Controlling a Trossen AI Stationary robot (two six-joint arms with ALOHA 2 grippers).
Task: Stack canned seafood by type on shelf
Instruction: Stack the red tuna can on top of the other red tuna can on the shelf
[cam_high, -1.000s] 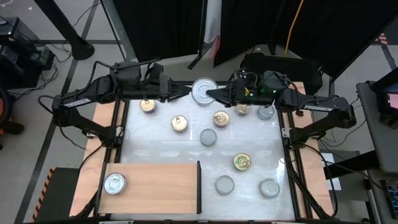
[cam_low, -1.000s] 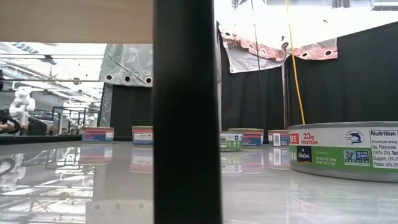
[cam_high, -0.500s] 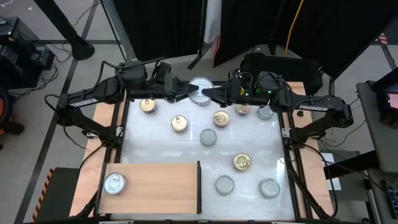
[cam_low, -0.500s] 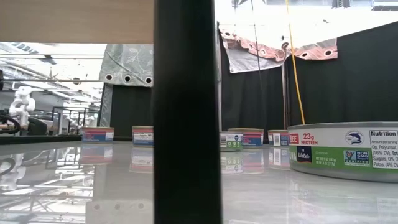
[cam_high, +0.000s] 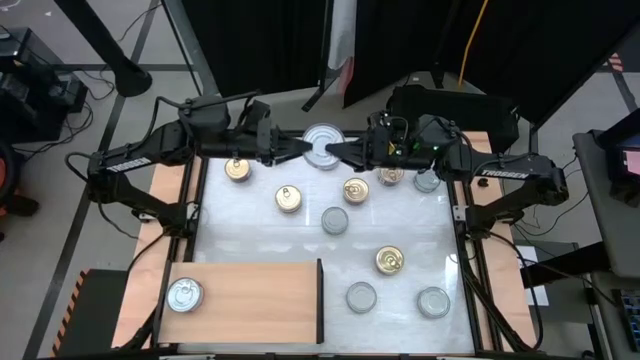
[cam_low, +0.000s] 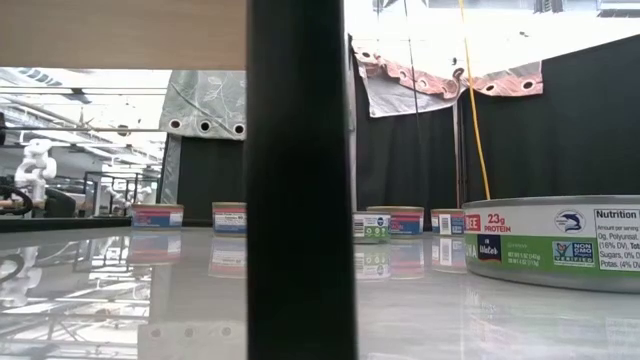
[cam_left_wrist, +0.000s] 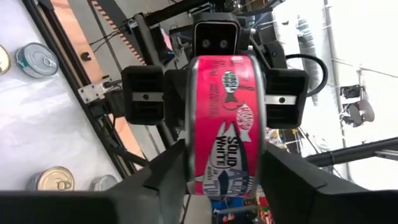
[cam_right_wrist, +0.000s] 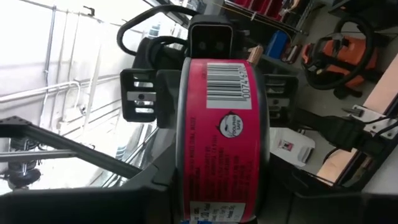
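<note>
The red-labelled round tin with a silver lid (cam_high: 323, 147) hangs above the table's far edge, clamped between my left gripper (cam_high: 297, 150) and right gripper (cam_high: 338, 151), both closed on it for a handover toward the light-brown wooden shelf (cam_high: 250, 300) at the near-left corner.

Robotics lab, black curtains (cam_high: 250, 40), floor cables (cam_high: 80, 90), framed rig table (cam_high: 400, 230)

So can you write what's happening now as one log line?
step: handover | red can: between both grippers | left gripper: closing on can | right gripper: holding can
</note>
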